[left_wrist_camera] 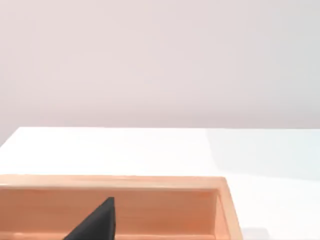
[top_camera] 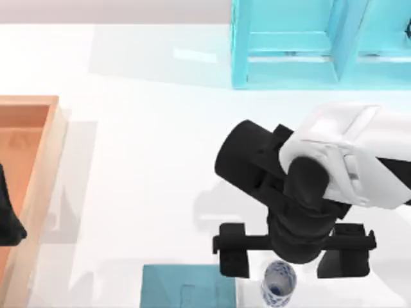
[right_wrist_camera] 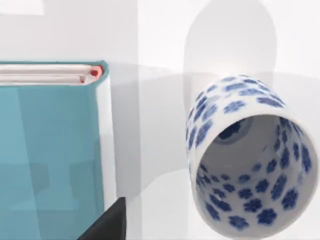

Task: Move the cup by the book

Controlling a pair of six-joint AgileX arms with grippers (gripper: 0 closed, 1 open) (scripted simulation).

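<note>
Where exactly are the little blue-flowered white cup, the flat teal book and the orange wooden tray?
small white cup with blue flowers (right_wrist_camera: 250,165), right wrist view, on its inner wall.
flat teal-blue book (top_camera: 186,287), top view, on its cover.
orange wooden tray (left_wrist_camera: 150,183), left wrist view, on its rim.

The right arm (top_camera: 359,160) of the AgileX pair wears a glossy white, rounded shell with curved surfaces and faint seam lines, which gives way to matte black cylindrical housings stacked toward the wrist. Behind the jaws runs a flat black crossbar, and from each of its ends a blocky black finger (top_camera: 234,260) juts out; the right gripper (top_camera: 287,263) is black throughout, with no visible cables, screws or markings. A black wedge-shaped fingertip (right_wrist_camera: 107,225) shows a sharp, straight edge in the right wrist view. Of the left arm, a dark rounded form (top_camera: 8,215) appears from above, and a black triangular fingertip (left_wrist_camera: 97,222) in the left wrist view.
</note>
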